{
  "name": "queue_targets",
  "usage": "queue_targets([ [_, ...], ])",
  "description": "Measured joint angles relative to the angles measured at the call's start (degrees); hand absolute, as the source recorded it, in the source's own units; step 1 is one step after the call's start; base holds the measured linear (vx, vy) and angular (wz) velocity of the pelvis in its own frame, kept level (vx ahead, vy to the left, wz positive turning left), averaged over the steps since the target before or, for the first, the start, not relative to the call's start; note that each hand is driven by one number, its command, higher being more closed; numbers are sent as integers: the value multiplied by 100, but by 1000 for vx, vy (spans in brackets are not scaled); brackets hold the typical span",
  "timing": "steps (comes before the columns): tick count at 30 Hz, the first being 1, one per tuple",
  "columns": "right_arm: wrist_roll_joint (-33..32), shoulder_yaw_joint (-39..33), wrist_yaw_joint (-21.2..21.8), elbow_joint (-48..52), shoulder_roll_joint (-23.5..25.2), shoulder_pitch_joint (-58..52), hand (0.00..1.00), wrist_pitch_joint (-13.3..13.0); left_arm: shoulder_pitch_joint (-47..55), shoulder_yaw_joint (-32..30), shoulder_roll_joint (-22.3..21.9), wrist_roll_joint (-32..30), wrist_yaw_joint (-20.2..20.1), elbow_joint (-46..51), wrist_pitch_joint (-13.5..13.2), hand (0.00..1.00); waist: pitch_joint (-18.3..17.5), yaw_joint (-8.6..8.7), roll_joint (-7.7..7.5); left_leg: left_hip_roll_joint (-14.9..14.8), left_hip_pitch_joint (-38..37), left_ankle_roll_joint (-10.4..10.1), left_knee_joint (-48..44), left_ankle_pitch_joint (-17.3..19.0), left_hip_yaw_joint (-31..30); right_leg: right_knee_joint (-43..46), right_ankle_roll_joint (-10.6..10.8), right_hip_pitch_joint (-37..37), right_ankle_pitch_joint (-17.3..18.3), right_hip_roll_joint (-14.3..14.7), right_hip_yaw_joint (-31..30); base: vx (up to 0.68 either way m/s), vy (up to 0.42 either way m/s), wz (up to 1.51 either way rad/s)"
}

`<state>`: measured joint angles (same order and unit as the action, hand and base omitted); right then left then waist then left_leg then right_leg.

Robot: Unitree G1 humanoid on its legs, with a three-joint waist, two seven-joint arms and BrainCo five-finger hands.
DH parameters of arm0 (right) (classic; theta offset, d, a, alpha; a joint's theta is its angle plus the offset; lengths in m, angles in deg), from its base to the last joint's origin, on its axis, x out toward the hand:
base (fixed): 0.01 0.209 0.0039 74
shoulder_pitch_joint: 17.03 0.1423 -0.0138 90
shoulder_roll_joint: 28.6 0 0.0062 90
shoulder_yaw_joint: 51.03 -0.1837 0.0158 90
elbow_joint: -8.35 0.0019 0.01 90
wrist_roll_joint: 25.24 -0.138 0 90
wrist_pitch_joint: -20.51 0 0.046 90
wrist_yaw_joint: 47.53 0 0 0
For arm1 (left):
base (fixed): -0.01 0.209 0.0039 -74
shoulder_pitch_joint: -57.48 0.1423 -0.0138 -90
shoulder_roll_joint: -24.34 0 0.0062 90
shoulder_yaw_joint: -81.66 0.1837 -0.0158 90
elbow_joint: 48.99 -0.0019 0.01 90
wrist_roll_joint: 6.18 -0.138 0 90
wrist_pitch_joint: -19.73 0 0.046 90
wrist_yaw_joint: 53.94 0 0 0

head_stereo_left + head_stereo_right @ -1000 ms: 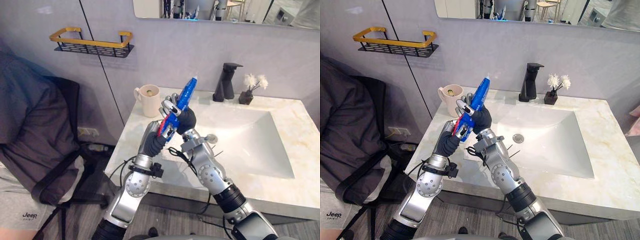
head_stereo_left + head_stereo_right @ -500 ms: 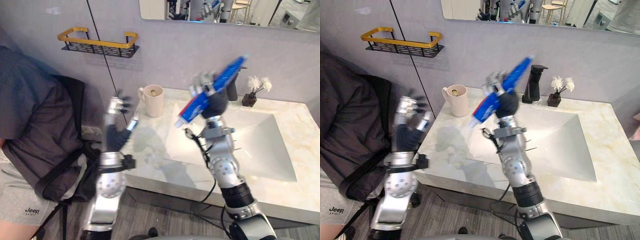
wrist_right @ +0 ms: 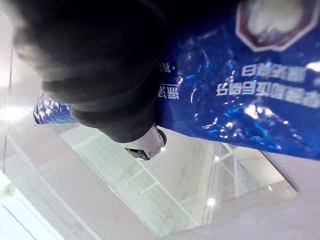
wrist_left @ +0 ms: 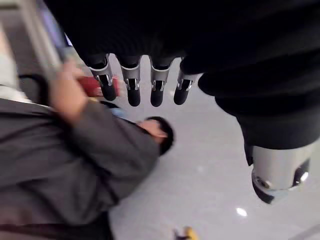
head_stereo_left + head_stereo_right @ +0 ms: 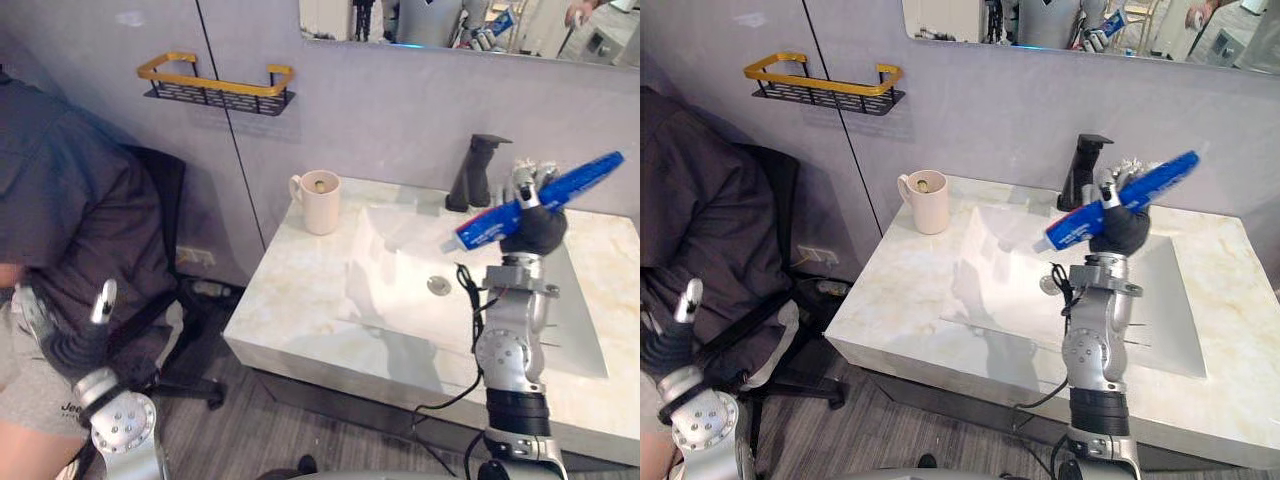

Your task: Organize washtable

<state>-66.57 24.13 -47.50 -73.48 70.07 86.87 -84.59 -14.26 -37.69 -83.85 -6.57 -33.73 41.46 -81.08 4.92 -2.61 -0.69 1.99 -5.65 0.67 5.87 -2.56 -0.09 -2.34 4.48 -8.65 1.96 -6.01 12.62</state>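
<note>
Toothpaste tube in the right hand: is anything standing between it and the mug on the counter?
Nothing visible does. The right hand holds the toothpaste tube above the sink; only that and bare countertop lie toward the mug. The faucet stands close, but behind the tube.

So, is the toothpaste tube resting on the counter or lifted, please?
Lifted: the right hand grips the toothpaste tube, tilted, clear of the counter.

The table [image 5: 290, 295] is a pale marbled slab with a white sink [image 5: 390, 265] sunk into it, a round drain [image 5: 438, 286] at the sink's bottom. A cream mug [image 5: 322, 202] stands upright near the table's back left corner. A black faucet [image 5: 478, 172] rises behind the sink, well apart from the mug.
</note>
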Motion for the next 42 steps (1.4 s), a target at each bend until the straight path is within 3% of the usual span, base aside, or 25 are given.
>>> queue_targets([
  [4,419,-96,-111,-1,-80,2,100,-1,109,14,20,-69,-355,-867,135,0,-67,-135,-85,17,85,-2,0,0,-38,6,11,71,8,-16,41,-6,-5,7],
  [7,781,-71,-161,-76,-282,141,100,0,113,230,21,-143,-618,-1778,205,0,-98,-144,-145,36,200,1,-2,-48,-142,8,14,105,9,-29,157,7,-22,17],
  [13,1193,449,-415,-969,-935,1384,100,14,180,1131,156,-261,-1015,-3083,314,0,-111,-185,-182,6,391,-3,-35,-121,-251,5,-9,250,-11,10,186,-17,-23,7],
  [15,1351,660,-519,-1343,-1262,1917,100,25,182,1334,198,-264,-1045,-3315,315,0,-110,-315,-182,-7,413,-12,-37,-131,-289,3,-13,265,-13,29,203,-15,-36,6],
  [18,1518,904,-611,-1754,-1575,2594,100,31,175,1428,253,-264,-1149,-3528,315,0,-109,-460,-183,-21,454,-14,-39,-152,-328,-8,-14,282,-12,49,276,-9,-30,11],
  [20,1629,1173,-643,-2122,-1691,3208,100,32,172,1531,329,-264,-1151,-3721,313,0,-94,-466,-190,-19,525,-20,-39,-204,-419,-33,-17,291,-12,59,365,-12,-30,24],
  [31,2008,2040,-771,-3497,-1689,4825,100,98,5,1865,532,-308,-1387,-3987,305,0,294,-935,-297,-68,802,-57,-42,-262,-528,-72,-64,491,-43,123,492,-15,-20,7],
  [42,2716,2171,-1267,-4171,-1711,5358,100,272,-238,2049,660,-305,-1376,-4149,269,0,636,-1072,-290,-54,1031,-83,-46,-311,-758,-118,-64,607,-42,144,756,16,-11,9],
])
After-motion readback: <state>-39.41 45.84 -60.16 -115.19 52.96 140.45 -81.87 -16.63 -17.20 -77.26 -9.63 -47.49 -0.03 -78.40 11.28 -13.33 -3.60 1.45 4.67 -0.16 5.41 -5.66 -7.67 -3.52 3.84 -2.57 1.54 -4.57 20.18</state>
